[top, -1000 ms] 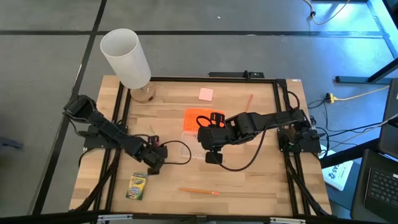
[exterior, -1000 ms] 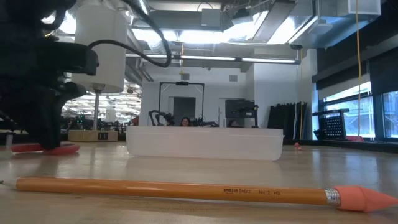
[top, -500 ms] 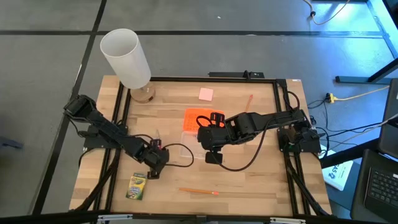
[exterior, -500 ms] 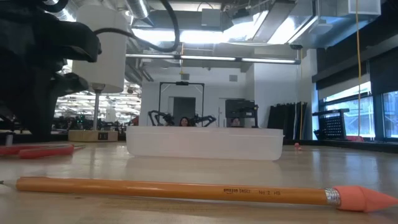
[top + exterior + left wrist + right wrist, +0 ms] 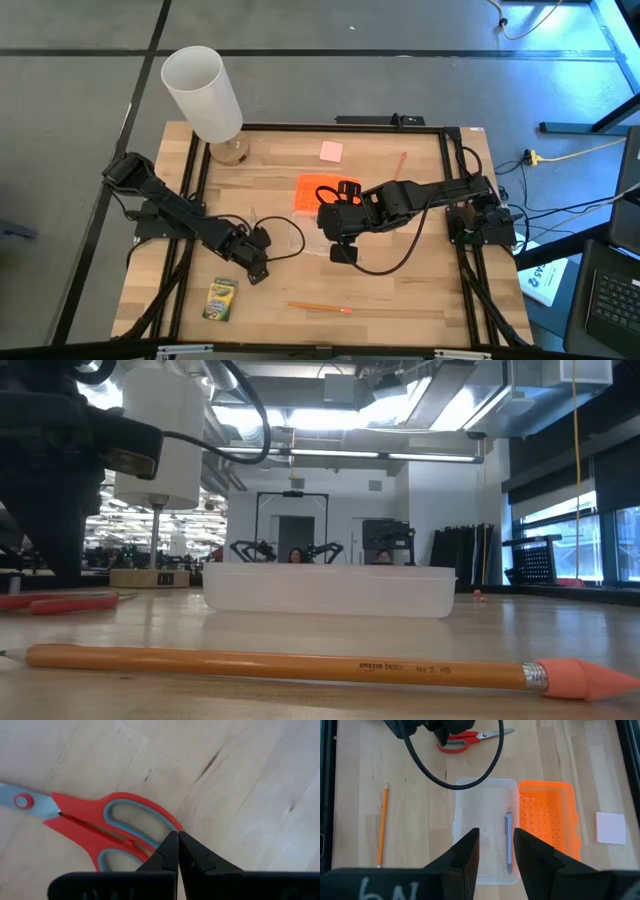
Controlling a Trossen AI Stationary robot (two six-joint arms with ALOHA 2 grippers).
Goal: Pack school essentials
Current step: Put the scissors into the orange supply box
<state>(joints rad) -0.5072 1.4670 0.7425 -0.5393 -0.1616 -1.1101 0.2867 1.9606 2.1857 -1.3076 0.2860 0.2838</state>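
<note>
Where clear box [image 5: 482, 832] sits, grey pen [image 5: 509, 840] inside.

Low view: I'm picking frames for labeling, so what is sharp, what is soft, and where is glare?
Low view: the pencil up front is crisp enough to read its print; the clear box behind is softer; ceiling lights blow out near the top, and the arm at the left edge is a dark silhouette. High view: even light, bluish glare at the right edge. Left wrist view: scissors are sharp.
</note>
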